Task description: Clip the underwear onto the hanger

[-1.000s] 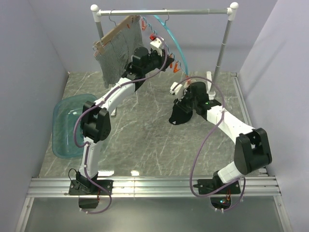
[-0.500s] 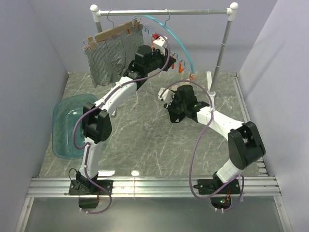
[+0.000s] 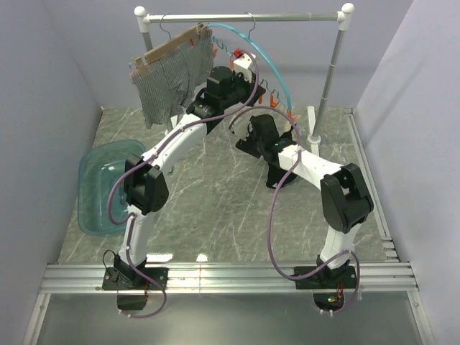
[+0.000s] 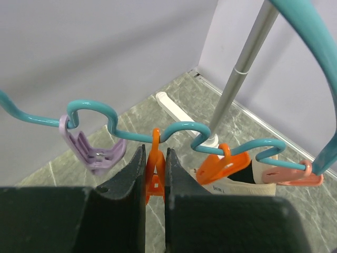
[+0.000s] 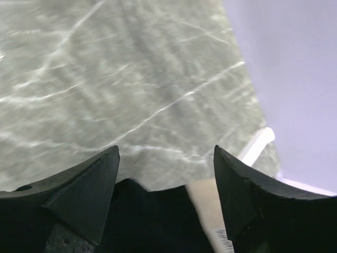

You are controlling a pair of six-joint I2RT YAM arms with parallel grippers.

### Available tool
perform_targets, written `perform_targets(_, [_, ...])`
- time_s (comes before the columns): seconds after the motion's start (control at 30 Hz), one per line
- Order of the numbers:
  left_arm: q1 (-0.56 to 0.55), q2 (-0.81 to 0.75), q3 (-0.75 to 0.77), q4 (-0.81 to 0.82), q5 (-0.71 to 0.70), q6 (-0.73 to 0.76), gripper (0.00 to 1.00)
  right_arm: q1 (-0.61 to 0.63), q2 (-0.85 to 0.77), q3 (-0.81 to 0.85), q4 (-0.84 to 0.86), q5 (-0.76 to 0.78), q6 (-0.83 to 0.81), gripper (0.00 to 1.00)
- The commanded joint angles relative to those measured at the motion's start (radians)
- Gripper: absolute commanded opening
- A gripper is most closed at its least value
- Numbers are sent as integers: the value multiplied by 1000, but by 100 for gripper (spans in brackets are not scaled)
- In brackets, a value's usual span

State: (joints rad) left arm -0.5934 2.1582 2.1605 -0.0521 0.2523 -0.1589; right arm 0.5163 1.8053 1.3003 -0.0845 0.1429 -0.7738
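The teal hanger (image 4: 179, 129) (image 3: 269, 61) hangs from the rail with a row of clips. My left gripper (image 4: 154, 158) (image 3: 248, 72) is shut on one orange clip (image 4: 155, 174). A purple clip (image 4: 92, 153) hangs to its left. To the right, the underwear's pale waistband (image 4: 247, 184) sits at a second orange clip (image 4: 224, 166) and a pink clip (image 4: 289, 176). The black underwear (image 3: 280, 177) hangs partly behind my right arm. My right gripper (image 5: 166, 150) (image 3: 248, 136) is open, with black fabric and waistband (image 5: 158, 211) low between its fingers, not pinched.
A metal rail (image 3: 244, 17) on two posts spans the back. A brown wooden hanger with grey mesh cloth (image 3: 169, 79) hangs at its left end. A teal tub (image 3: 104, 183) stands at the left. The rack's post (image 4: 242, 68) and white foot (image 4: 174, 108) stand behind the clips.
My right arm has swung left and towards the back, and its jaws have widened. The grey cloth has turned broadside. The left gripper keeps its hold on the clip.
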Motion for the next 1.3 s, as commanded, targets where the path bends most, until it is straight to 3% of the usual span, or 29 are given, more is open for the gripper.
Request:
perform_targets(0.0, [-11,-66,53,3,-18,5,0,19,52,100,-49,105,4,80])
perform_targets(0.27, [-13,-77,39,3,-22,18,0,19,149,241,-290,119,-64,88])
perform_targets(0.73, [-13,-87,36,0,-45,24,0,-4,350,483,-589,210,-105,89])
perform_targets(0.83, [-13,-86,38,-2,-56,24,0,-16,370,519,-629,215,-111,60])
perform_targets(0.87, [-11,-86,39,-2,-58,27,0,-21,370,519,-636,215,-114,40])
perform_targets(0.93, [-13,-87,38,-5,-59,28,0,-25,358,510,-639,205,-119,29])
perform_targets(0.97, [-11,-86,38,-6,-56,30,0,-25,339,501,-638,204,-124,36])
perform_targets(1.07, [-11,-86,33,-8,-51,27,0,-18,292,441,-579,236,-168,76])
perform_targets(1.23, [-19,-87,30,-6,-51,27,0,-13,324,526,-641,300,-191,99])
perform_targets(1.27, [-20,-86,33,-5,-54,27,0,-15,334,548,-659,308,-191,99])
